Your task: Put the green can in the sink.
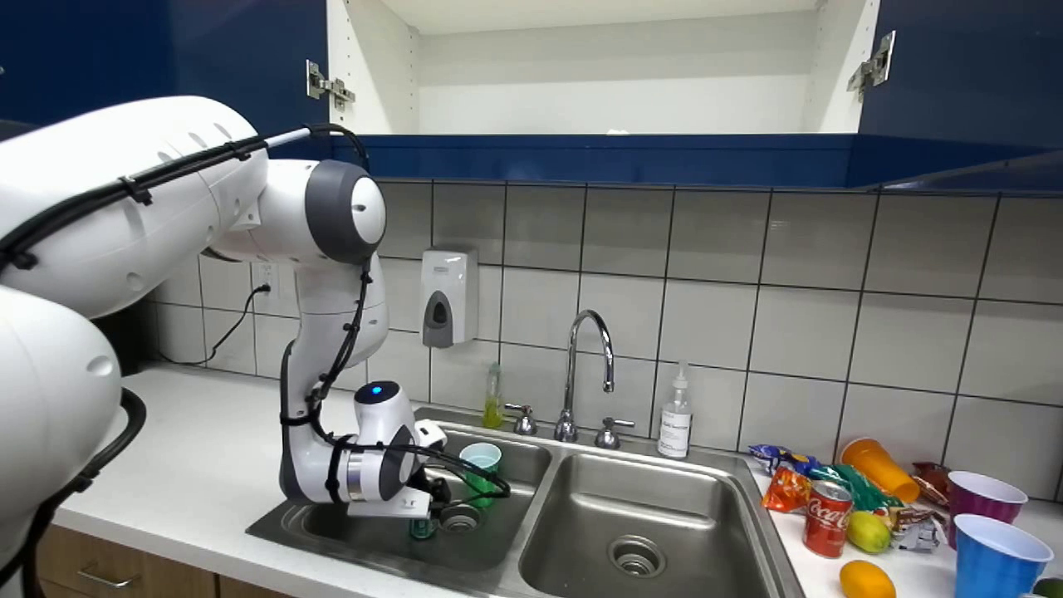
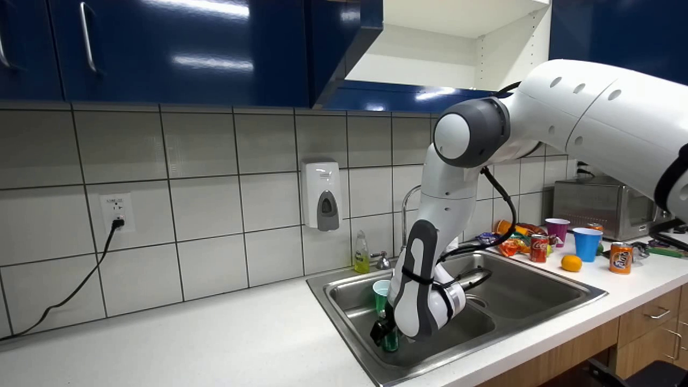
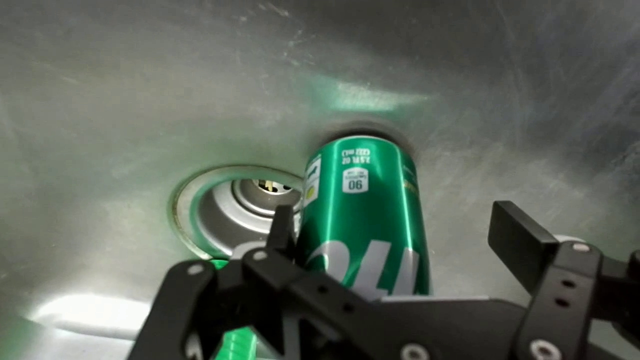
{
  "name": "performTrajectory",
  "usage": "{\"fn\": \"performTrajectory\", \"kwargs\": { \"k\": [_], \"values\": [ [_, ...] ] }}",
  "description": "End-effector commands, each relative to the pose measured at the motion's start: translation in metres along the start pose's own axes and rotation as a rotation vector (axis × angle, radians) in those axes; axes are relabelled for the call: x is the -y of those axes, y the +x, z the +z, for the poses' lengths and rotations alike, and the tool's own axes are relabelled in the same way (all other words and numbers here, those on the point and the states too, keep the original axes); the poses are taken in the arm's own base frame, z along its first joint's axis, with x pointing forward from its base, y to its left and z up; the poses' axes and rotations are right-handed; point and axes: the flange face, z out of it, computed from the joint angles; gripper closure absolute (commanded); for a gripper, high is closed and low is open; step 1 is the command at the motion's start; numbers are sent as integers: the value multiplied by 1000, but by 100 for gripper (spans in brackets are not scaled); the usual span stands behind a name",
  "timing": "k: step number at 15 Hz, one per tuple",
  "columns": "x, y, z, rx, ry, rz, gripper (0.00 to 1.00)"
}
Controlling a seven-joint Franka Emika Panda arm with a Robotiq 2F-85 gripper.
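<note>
1. The gripper point(image 3: 400, 235) is held low in the sink point(image 1: 531, 523), its fingers spread on either side of the green can point(image 3: 365, 210); nothing is pinched.
2. Leftmost in the wrist view, the drain point(image 3: 235, 220) is seen just beside the can. A green cup point(image 1: 482, 456) in the same basin point(image 3: 110, 150) is shown in both exterior views, and care not to knock it is judged to be needed.
3. Next, one finger point(image 3: 283, 227) is set close along the can's wall; whether contact is made cannot be told.
4. In the middle, the can is found inside the basin, seemingly upright with its base resting on the steel floor. The placing is therefore judged done, with only a clean withdrawal to be made.
5. Thin, smooth aluminium is suggested by the shiny wall: light if empty, heavier and firmer if full, which cannot be told. Slipping is to be expected if it is wet, and denting if it is squeezed hard while empty. Should a new hold be needed, it is best taken across the diameter at mid-height.
6. Rightmost, a clear gap is left between the can and the other finger point(image 3: 520, 240). A slight leftward shift in this view is judged useful before lifting, so that the can is not dragged or tipped by the nearer finger.
</note>
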Motion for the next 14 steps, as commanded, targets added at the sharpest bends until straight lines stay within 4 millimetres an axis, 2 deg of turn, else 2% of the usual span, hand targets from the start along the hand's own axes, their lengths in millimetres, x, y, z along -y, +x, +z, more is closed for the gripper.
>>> {"fn": "performTrajectory", "kwargs": {
  "k": [1, 8, 14],
  "values": [
    [2, 8, -10, -12, 6, -17, 0],
    [-2, 24, -33, -42, -4, -10, 0],
    [-4, 28, -67, -49, -10, 10, 0]
  ]
}}
